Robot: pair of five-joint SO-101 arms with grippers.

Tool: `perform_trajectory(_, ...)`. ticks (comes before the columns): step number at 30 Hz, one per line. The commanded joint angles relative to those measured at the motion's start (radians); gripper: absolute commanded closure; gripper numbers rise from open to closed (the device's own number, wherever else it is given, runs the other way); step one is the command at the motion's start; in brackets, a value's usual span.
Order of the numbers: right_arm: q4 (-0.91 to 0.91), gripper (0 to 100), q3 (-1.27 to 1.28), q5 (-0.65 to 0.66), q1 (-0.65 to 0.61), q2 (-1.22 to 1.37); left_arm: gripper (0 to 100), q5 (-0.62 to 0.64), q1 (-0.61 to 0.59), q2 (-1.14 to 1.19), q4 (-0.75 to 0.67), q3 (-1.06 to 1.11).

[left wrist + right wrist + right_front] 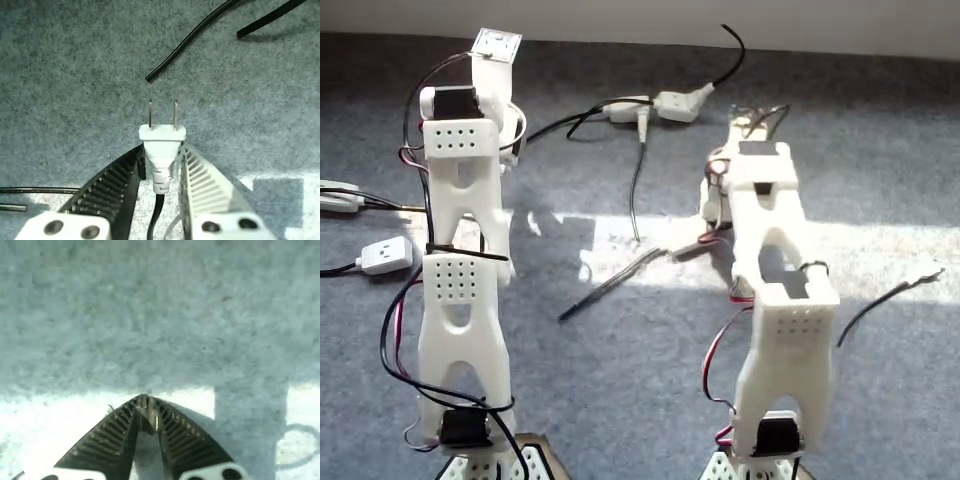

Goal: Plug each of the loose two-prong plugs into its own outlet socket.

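Left gripper (162, 156) pinches a plug (162, 137), prongs forward, for alignment next with a free socket (385, 255); right gripper (146, 404) pressed together, empty.

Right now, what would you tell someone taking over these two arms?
Left gripper: shut on a white two-prong plug, prongs bare and pointing ahead.
Right gripper: shut, holding nothing, over grey carpet.
A white socket lies beside the left arm; more white connectors lie at the far middle, joined or not I cannot tell.
Left to do: seat the held plug; no plug is clearly done.
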Motion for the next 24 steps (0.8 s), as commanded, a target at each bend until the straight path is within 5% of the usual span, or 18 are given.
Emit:
perform_trajectory(1, 0.047, 99.1, -0.005, 0.009, -0.116, -0.084, 99, 0.008, -0.001, -0.018, -0.006, 0.001)
perform_trajectory(14, 0.114, 99.1, 0.133, -0.034, -0.400, -0.323, 99, 0.005, -0.022, -0.019, -0.012, 0.012)
perform_trajectory(24, 0.087, 98.8, 0.101, -0.032, -0.021, -0.335, 99, 0.011, 0.091, -0.028, -0.005, 0.005)
